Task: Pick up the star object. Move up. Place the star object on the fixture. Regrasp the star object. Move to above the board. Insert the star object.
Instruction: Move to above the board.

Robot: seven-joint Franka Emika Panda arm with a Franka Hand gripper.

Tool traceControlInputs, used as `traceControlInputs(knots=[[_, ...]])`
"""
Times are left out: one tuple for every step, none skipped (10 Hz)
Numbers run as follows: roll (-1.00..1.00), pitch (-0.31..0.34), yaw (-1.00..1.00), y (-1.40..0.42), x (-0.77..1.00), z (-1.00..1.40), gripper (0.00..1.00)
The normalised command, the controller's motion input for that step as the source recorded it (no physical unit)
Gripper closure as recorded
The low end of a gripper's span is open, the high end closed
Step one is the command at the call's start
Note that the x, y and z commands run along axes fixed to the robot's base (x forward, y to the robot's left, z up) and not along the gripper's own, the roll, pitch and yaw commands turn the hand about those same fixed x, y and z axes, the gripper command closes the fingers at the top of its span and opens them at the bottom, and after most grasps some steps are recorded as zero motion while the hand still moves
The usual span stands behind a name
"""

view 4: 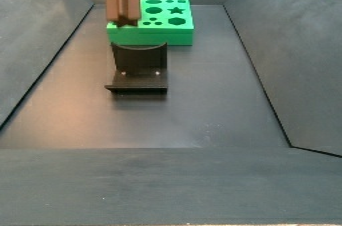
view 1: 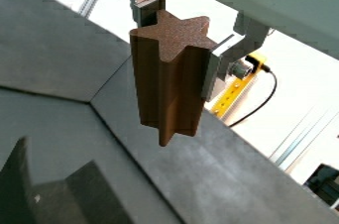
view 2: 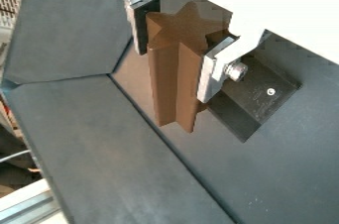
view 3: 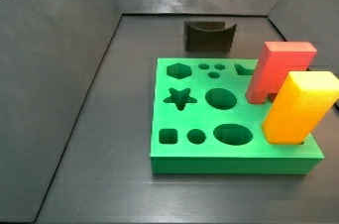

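The green board (view 3: 225, 119) lies flat on the floor, with the dark fixture (view 4: 138, 67) near it. My gripper (view 2: 176, 42) hangs above the fixture, pinching the top of the star object (view 1: 169, 74), which hangs upright.

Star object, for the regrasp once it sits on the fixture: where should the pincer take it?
The pincer now clamps the star object at its top end, hanging upright above the fixture. Probably regrasp the long sides, near mid-length, pads on opposite star flanks: the ridges look likely to slip otherwise.
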Motion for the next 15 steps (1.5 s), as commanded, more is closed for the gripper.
traceControlInputs(knots=[[-0.04, 0.068, 0.01, 0.0, 0.0, 0.9, 1.0], [-0.04, 0.082, 0.02, 0.0, 0.0, 0.68, 1.0], [-0.05, 0.088, 0.03, -0.01, 0.0, 0.57, 1.0], [-0.05, 0.107, 0.04, -0.01, 0.01, 0.29, 1.0], [-0.05, 0.114, 0.05, -0.01, 0.01, 0.18, 1.0], [-1.0, -0.025, -0.12, -1.0, -0.53, 0.31, 1.0], [-1.0, -0.034, -0.12, -1.0, -0.54, 0.32, 1.0], [-1.0, -0.043, -0.12, -1.0, -0.57, 0.34, 1.0], [-1.0, -0.049, -0.13, -1.0, -0.59, 0.32, 1.0], [-1.0, -0.048, -0.13, -1.0, -0.6, 0.33, 1.0], [-1.0, -0.047, -0.14, -1.0, -0.62, 0.34, 1.0], [-1.0, -0.045, -0.14, -1.0, -0.64, 0.34, 1.0], [-1.0, -0.045, -0.14, -1.0, -0.67, 0.35, 1.0], [-1.0, -0.049, -0.14, -1.0, -0.7, 0.35, 1.0], [-1.0, -0.054, -0.13, -0.66, -0.52, 0.24, 1.0]])
